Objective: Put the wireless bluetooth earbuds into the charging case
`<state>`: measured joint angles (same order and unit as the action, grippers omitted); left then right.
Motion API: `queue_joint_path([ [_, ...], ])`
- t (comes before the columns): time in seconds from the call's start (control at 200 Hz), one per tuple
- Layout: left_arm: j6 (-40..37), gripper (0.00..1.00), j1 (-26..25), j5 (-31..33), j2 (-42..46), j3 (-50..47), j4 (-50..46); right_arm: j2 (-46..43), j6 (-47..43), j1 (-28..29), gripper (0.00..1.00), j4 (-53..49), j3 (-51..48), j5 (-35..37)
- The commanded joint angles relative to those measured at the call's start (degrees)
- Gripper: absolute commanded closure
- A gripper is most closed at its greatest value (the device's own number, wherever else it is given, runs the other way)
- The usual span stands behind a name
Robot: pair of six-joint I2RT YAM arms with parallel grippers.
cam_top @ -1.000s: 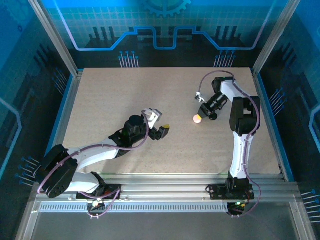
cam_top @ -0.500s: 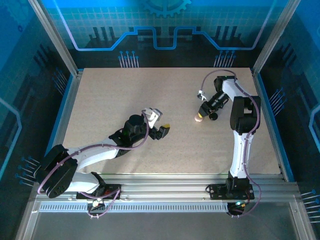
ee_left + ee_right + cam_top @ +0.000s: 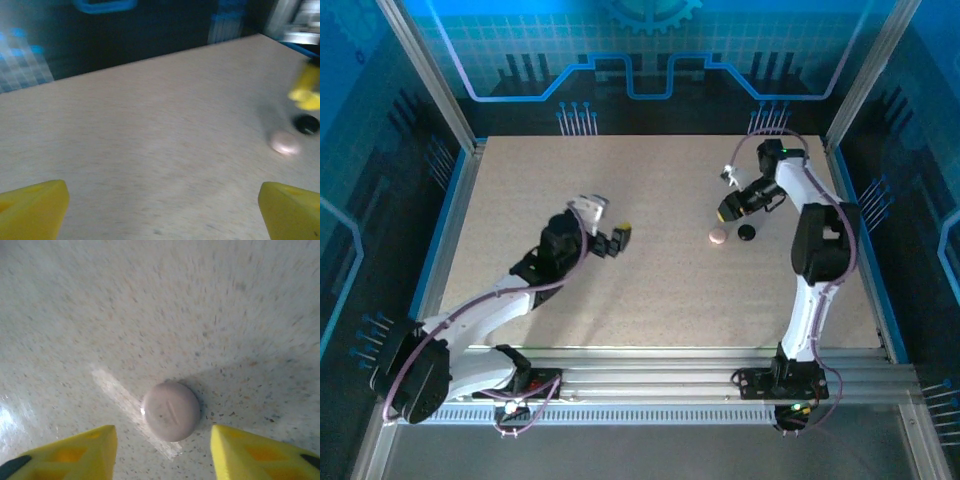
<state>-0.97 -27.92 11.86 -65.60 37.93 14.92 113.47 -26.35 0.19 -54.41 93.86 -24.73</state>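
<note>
**Pink case lies shut on the table, both claws open**

The room is a box with dark walls (image 3: 380, 200) lit in blue. A light-blue line pattern runs along the back panel, and metal posts (image 3: 420, 70) stand at the corners. Inside lies a wide beige table (image 3: 650, 310), matt and finely speckled. In the right wrist view a pale shiny streak crosses it just beside the case.

The left claw (image 3: 616, 238) is left of the table's middle, above bare surface. Its yellow fingers (image 3: 32, 207) sit at the two lower corners of its own view, spread wide, with nothing between them.

The right claw (image 3: 728, 212) is over the far right part of the table, near the pink case (image 3: 717, 236) and a little farther back than it. Its jaws stand apart and hold nothing. In the right wrist view the case lies on the table ahead of the gap between the two yellow fingers (image 3: 75, 452), touching neither.

The pink case is a small round pebble shape, pale pink and smooth, with a short line on its top. Its lid is shut, so I cannot tell whether earbuds are inside.

Just to its right, not touching, lies a black round thing (image 3: 747, 232), too blurred to describe further.
</note>
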Motion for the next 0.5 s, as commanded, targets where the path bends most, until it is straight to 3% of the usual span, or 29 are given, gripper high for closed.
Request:
queue_joint_path([
  [0.0,2.4,0.01,5.6,12.6,4.2,3.4,-10.1,-12.2,7.4,-1.1,0.4,15.9,-9.9,-2.0],
  [0.015,2.6,0.01,6.5,13.9,4.7,3.4,-10.8,-13.5,8.1,-1.2,0.39,17.9,-11.7,-1.3],
  [0.03,2.8,0.01,7.3,14.7,5.1,3.3,-11.3,-14.9,9.0,-1.2,0.1,20.0,-13.1,-0.5],
  [0.05,2.9,0.01,8.6,15.5,5.8,2.9,-11.7,-16.6,10.4,-1.2,0.0,22.8,-15.9,0.6],
  [0.185,3.5,0.01,17.0,16.8,10.1,-2.7,-9.5,-26.7,16.9,-1.2,0.0,40.5,-32.0,7.5],
  [0.285,5.3,0.01,22.1,16.4,9.8,-9.0,0.0,-32.0,21.0,-1.1,0.0,52.2,-42.8,13.1],
  [0.495,4.9,0.01,24.6,16.7,1.4,-17.4,18.0,-37.3,23.1,-0.6,0.0,68.2,-58.1,20.0],
])
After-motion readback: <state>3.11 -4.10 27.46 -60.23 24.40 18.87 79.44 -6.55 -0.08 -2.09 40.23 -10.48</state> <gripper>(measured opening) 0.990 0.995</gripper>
